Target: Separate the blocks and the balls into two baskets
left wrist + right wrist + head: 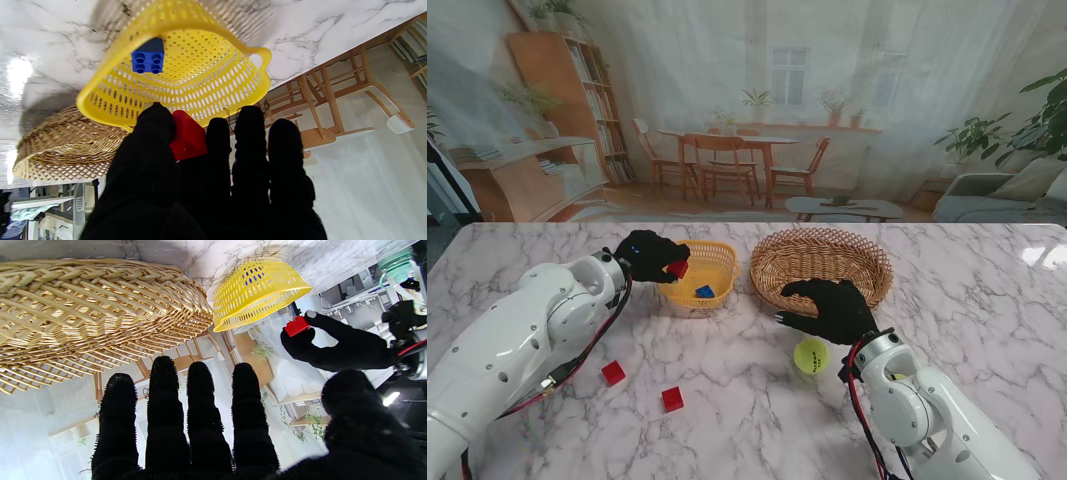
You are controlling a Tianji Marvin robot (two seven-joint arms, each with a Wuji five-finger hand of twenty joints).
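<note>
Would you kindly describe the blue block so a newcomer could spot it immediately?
Two baskets sit side by side mid-table; take the yellow plastic basket, on my left of the wicker basket. The blue block lies on its floor. It is the only blue piece, while every other block is red.

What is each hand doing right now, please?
Left hand: shut on the red block.
Right hand: open, fingers apart, holding nothing.
</note>
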